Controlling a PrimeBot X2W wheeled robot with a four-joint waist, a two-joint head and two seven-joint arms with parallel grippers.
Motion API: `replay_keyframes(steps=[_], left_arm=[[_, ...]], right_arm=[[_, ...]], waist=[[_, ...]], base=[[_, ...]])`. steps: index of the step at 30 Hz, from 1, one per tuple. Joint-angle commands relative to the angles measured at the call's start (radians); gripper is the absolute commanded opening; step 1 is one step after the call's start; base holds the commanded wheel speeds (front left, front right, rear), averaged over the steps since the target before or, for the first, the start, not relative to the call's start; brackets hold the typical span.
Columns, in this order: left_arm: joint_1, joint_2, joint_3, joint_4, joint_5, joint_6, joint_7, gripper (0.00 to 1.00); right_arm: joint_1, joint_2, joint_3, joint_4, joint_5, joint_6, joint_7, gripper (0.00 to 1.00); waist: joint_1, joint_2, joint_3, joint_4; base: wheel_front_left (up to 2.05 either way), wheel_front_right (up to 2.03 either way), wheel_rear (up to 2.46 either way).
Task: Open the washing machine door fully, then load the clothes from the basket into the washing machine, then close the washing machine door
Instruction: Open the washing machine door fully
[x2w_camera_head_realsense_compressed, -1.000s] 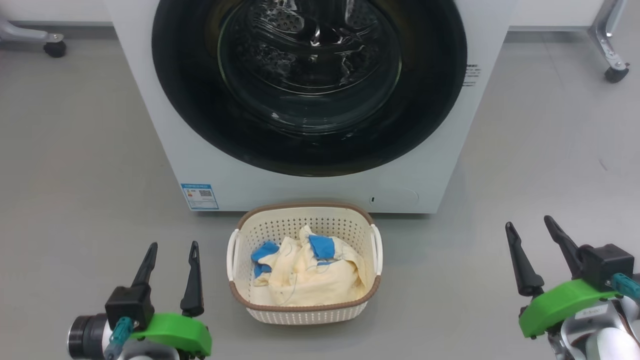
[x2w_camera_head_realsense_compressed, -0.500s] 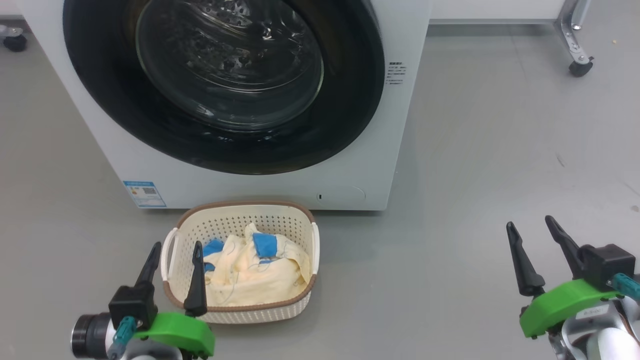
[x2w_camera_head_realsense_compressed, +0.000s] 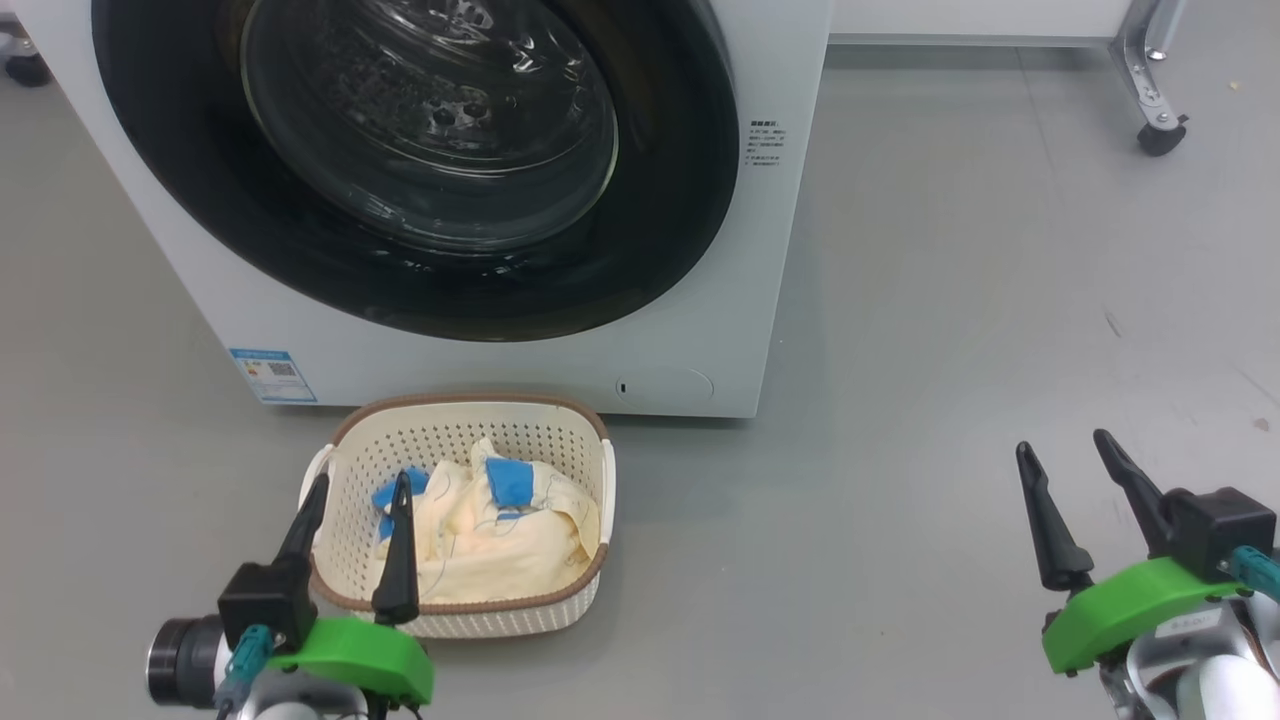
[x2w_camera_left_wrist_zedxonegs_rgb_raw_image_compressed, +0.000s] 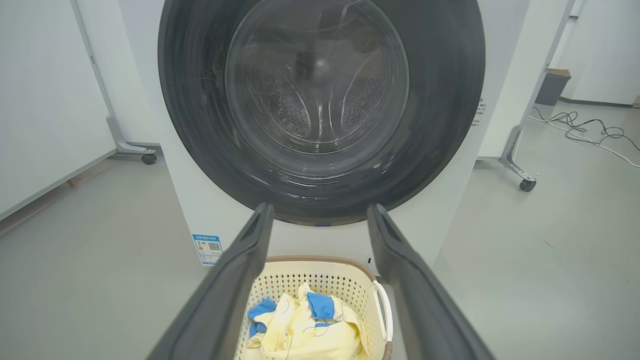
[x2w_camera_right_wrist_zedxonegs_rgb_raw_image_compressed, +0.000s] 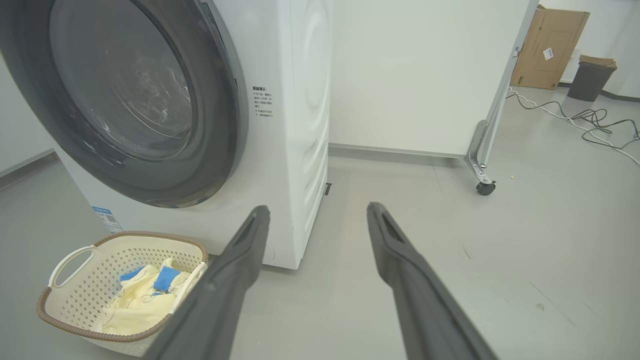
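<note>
Across the head view's upper left, the large round washing machine door (x2w_camera_head_realsense_compressed: 425, 150), glossy black rim around bulging clear glass, sits shut against the white front-loading washing machine (x2w_camera_head_realsense_compressed: 770, 250). Below, the small cream perforated plastic basket (x2w_camera_head_realsense_compressed: 500, 625) holds the pale yellow, blue-patched clothes (x2w_camera_head_realsense_compressed: 480, 530). Both the left gripper (x2w_camera_head_realsense_compressed: 362, 480) and the right gripper (x2w_camera_head_realsense_compressed: 1061, 441) hang spread and empty. Opening well probably means hooking the rim's free edge, then swinging wide, clear of the basket.
</note>
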Motion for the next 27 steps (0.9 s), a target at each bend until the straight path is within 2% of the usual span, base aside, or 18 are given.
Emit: replay_keyframes(steps=[1,21,27], left_arm=[[-0.049,0.024,0.037,-0.030,-0.007,0.002,-0.011,1.00],[-0.054,0.030,0.022,-0.043,-0.007,0.006,-0.013,1.00],[-0.067,0.031,0.015,-0.061,-0.003,0.011,-0.012,1.00]], right_arm=[[-0.053,-0.016,0.021,-0.035,0.002,-0.003,-0.013,1.00],[-0.061,-0.016,0.020,-0.034,0.005,-0.003,-0.018,1.00],[-0.089,-0.016,0.001,-0.036,0.053,-0.003,-0.010,1.00]], waist=[[0.0000,0.0000,0.000,0.000],[0.0000,0.0000,0.018,-0.008],[0.0000,0.0000,0.057,-0.004]], base=[[0.00,0.00,0.00],[0.00,0.00,0.00],[0.00,0.00,0.00]])
